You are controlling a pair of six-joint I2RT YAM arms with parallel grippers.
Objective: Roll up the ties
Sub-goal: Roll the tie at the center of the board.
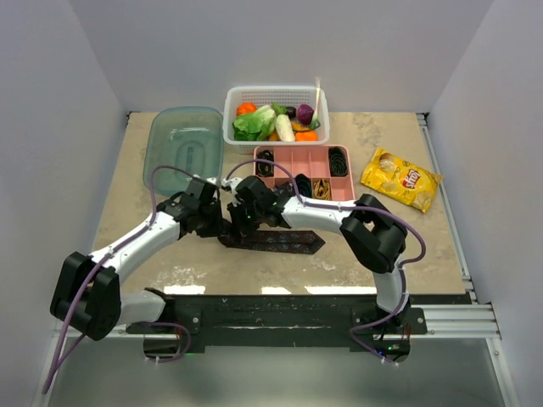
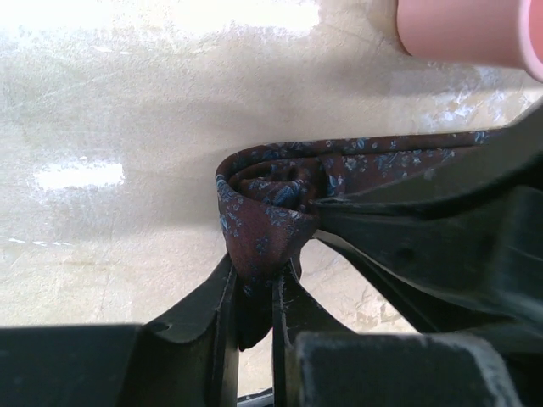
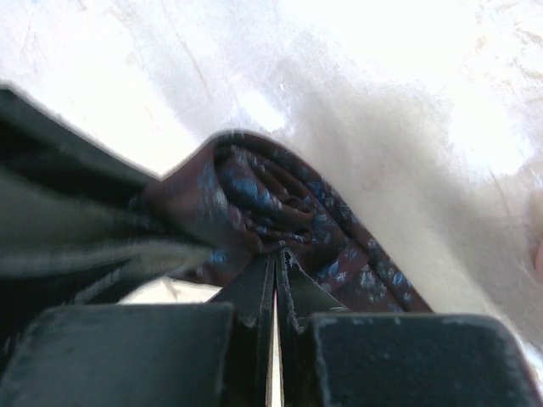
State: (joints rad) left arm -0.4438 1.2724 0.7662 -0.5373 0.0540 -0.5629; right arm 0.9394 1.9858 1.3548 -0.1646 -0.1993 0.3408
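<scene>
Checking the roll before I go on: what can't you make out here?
Left wrist: the tie, pinched by the left gripper, runs behind the right arm; its length is hidden.
Right wrist: beside the right gripper, everything at left is blurred.
Top view: both grippers cover the roll; the tray's coils are too small.

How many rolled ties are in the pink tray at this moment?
3 visible in the pink tray: far-left black coil, far-right black coil, near-row gold coil. The right arm may hide more.
</scene>
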